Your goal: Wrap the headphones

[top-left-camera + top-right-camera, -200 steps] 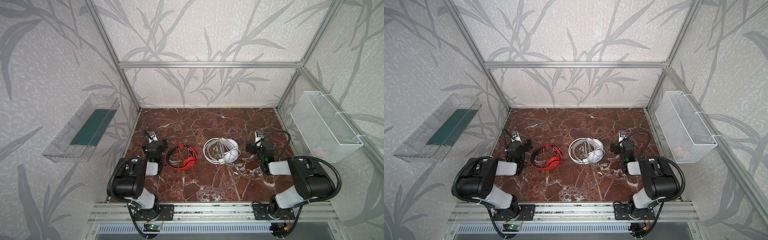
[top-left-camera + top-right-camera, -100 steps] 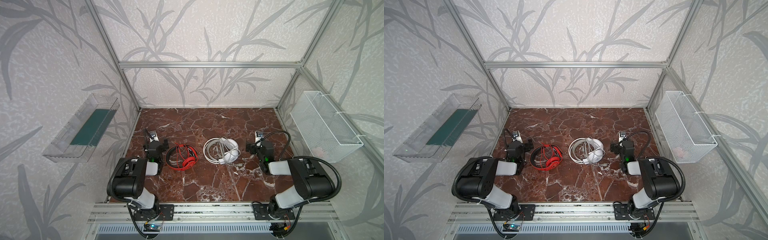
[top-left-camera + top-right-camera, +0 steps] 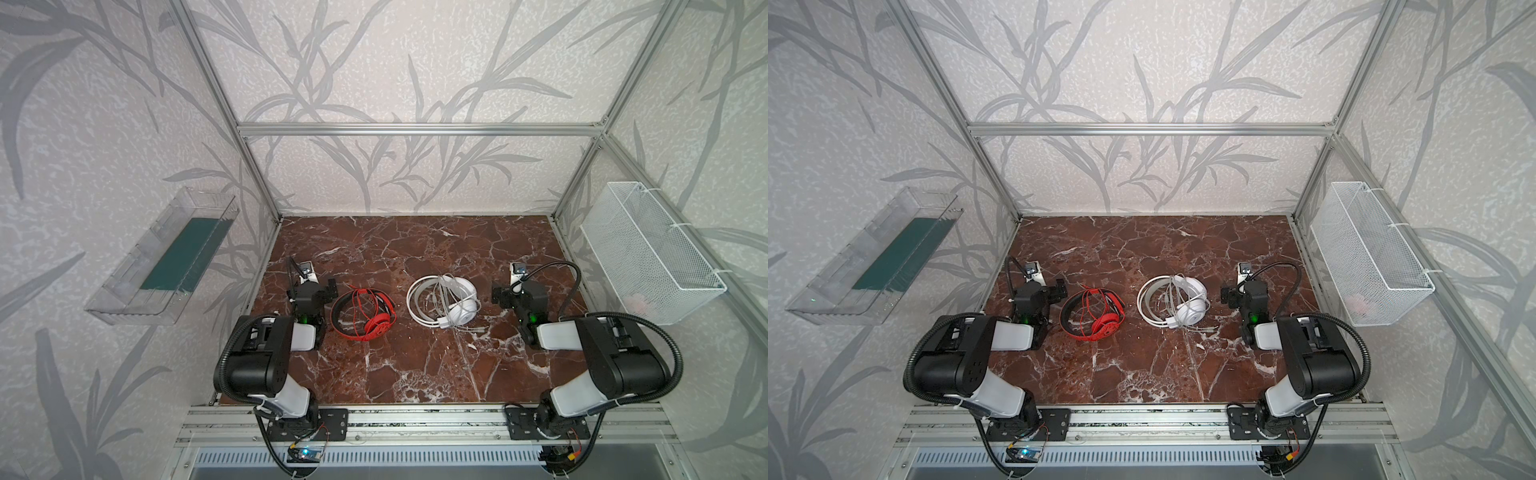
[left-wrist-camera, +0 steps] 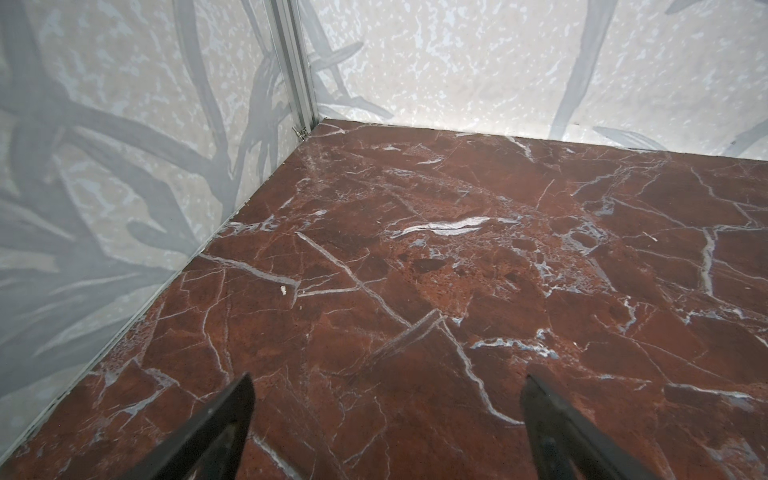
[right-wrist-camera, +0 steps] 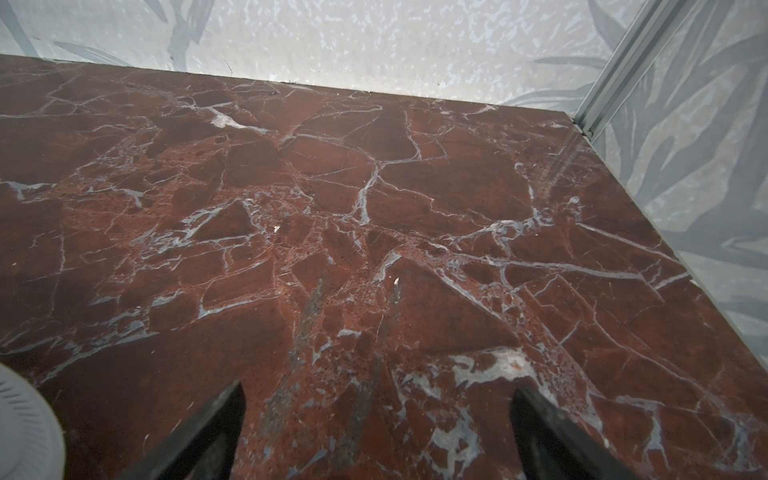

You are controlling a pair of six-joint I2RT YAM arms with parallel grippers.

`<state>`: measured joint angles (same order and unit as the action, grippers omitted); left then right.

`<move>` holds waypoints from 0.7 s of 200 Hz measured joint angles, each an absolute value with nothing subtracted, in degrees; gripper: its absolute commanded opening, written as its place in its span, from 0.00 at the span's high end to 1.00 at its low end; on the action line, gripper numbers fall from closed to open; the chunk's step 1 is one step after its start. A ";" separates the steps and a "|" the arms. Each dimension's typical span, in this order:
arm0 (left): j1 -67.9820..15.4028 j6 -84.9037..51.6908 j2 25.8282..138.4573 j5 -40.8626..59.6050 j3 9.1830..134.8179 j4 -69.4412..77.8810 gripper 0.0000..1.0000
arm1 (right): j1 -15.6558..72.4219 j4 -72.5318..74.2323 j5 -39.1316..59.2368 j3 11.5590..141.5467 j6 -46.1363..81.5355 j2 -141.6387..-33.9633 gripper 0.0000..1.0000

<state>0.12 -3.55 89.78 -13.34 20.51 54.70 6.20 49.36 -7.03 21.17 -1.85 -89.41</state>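
In both top views, red headphones [image 3: 376,326] [image 3: 1105,324] with a black inner band and a thin red cable looped over them lie left of centre on the marble table [image 3: 415,249]. White headphones [image 3: 461,313] [image 3: 1192,313] lie to their right, with the white cable coiled around them. My left gripper [image 3: 314,286] [image 4: 386,399] hangs open just left of the red pair, with nothing between its fingers. My right gripper [image 3: 517,291] [image 5: 376,399] hangs open just right of the white pair, also empty. An edge of a white earcup [image 5: 25,419] shows in the right wrist view.
A clear plastic tray [image 3: 166,257] with a green base hangs on the left wall. A white wire basket [image 3: 648,253] hangs on the right wall. Aluminium frame posts [image 4: 295,70] stand at the table's back corners, with patterned walls close round three sides.
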 measured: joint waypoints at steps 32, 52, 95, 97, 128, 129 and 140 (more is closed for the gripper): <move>0.12 -3.57 89.78 -13.34 20.51 54.70 0.06 | 6.20 49.36 -7.03 21.17 -1.85 -89.41 0.01; 0.12 -3.55 89.78 -13.19 20.53 54.68 0.40 | 6.20 49.36 -7.03 21.17 -1.85 -89.41 0.01; 0.12 -3.01 89.78 -12.95 20.53 54.68 0.01 | 6.20 49.36 -7.03 21.17 -1.85 -89.41 0.01; 0.12 -2.96 89.78 -12.97 20.53 54.68 0.01 | 6.20 49.36 -7.03 21.17 -1.85 -89.41 0.01; 0.12 -3.03 89.78 -12.93 20.53 54.68 0.01 | 6.20 49.36 -7.03 21.17 -1.85 -89.41 0.01; 0.12 -3.03 89.78 -12.93 20.53 54.65 0.01 | 6.20 49.36 -7.03 21.17 -1.85 -89.41 0.01; 0.12 -3.03 89.78 -12.93 20.53 54.68 0.01 | 6.20 49.36 -7.03 21.17 -1.85 -89.41 0.01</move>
